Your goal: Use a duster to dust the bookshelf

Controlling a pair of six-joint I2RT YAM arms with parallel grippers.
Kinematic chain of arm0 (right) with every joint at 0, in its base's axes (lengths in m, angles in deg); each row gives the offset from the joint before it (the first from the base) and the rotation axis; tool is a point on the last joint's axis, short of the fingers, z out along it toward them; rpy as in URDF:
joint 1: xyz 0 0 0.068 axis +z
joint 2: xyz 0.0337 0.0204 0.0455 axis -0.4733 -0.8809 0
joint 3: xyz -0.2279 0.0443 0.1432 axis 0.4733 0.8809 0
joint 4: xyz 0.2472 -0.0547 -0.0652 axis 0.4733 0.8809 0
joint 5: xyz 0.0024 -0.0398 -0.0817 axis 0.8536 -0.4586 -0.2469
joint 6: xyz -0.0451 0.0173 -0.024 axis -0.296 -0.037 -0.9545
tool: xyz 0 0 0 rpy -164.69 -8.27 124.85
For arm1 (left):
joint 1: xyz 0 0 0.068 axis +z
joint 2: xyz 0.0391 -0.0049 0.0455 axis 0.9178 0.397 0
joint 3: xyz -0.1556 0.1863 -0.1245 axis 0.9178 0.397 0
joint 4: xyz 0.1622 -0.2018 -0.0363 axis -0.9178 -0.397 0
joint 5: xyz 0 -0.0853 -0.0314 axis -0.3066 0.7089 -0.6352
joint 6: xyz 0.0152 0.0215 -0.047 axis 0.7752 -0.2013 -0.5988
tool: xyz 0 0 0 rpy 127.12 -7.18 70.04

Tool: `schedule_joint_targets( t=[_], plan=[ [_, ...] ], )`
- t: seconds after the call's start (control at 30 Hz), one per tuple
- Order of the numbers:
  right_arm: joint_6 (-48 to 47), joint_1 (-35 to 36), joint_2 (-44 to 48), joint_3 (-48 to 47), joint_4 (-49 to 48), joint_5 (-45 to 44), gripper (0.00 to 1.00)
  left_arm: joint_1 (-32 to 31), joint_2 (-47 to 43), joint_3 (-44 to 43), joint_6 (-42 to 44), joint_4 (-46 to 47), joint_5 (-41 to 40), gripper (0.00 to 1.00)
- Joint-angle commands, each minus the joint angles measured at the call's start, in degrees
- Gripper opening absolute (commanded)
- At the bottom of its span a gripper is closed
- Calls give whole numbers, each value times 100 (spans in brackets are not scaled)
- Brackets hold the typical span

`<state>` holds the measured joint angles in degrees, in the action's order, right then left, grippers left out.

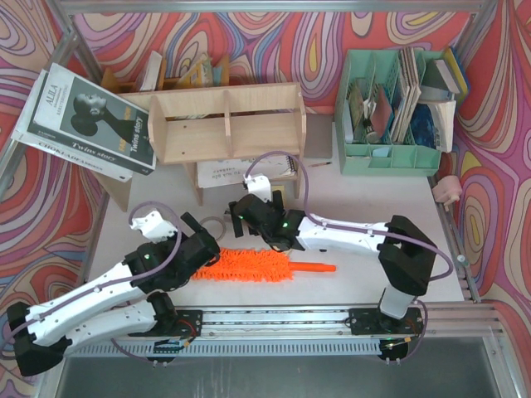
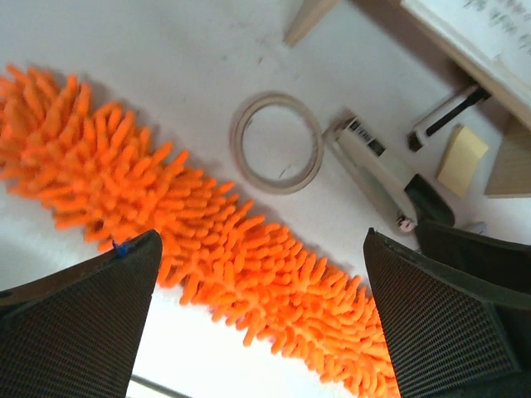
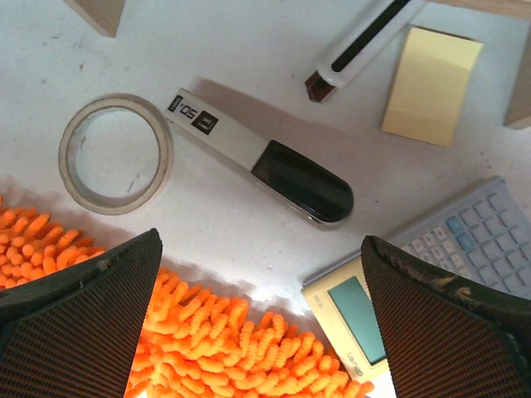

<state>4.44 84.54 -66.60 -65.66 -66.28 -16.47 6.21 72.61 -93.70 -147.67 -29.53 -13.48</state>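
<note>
Left gripper (image 2: pixel 261 240) and right gripper (image 3: pixel 259 240) hover wide open, empty, above the soft, featherlight orange duster (image 1: pixel 249 267), likely best gripped by its stiff handle (image 1: pixel 319 267).

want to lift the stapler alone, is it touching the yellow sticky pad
Apart. The right wrist view shows bare table between the stapler and the sticky pad.

On the white table (image 1: pixel 365 199) you will find the duster (image 1: pixel 249 267) lying flat (handle pointing right). Just beyond it lie a tape ring (image 3: pixel 116 153), a stapler (image 3: pixel 261 157), a calculator (image 3: pixel 448 236) and a sticky pad (image 3: pixel 431 84). The bookshelf (image 1: pixel 224 124) and a green organiser (image 1: pixel 390 108) stand at the far side.
</note>
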Motion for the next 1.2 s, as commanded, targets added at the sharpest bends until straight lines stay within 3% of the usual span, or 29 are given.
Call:
schedule_joint_targets(
  t=[0.0, 0.4, 0.97, 1.17],
  plan=[
    [68, 31, 403, 241, -81, -367, 93, -16, 233, 65, -1293, -794, 787, 98],
    [-100, 52, 1190, 932, -252, 125, 99, -15, 565, 897, -2205, -49, 1774, 98],
    [296, 138, 1786, 1792, -418, 480, 99, -16, 1182, 1314, -2682, 848, 1834, 98],
    [241, 137, 1714, 1759, -421, 440, 99, -7, 1222, 1550, -2752, 997, 1771, 87]
  ],
)
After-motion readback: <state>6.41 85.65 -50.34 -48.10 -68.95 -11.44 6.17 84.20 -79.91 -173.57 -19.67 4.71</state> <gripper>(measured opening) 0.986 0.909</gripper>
